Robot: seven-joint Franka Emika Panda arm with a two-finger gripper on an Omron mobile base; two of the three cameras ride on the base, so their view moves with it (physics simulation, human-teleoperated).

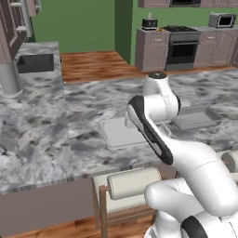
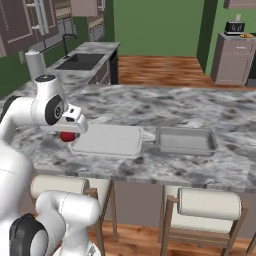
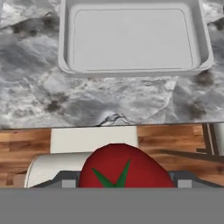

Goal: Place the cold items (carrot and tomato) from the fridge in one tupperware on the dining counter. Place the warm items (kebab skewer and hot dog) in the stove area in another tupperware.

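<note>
Tomato, round and red, sits pinched in the robot's two-finger gripper, near the edge of the shallow grey tupperware tray on the marble counter (stools below). Released too early, it might roll off.

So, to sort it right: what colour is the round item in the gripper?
Red tomato, green stem; hand view.

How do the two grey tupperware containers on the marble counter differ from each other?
The left tupperware is paler and looks shallower; the right tupperware is darker grey with taller walls. The left one sits close to the gripper, which holds the tomato; the right one sits farther away. Both are rectangular and empty.
</note>
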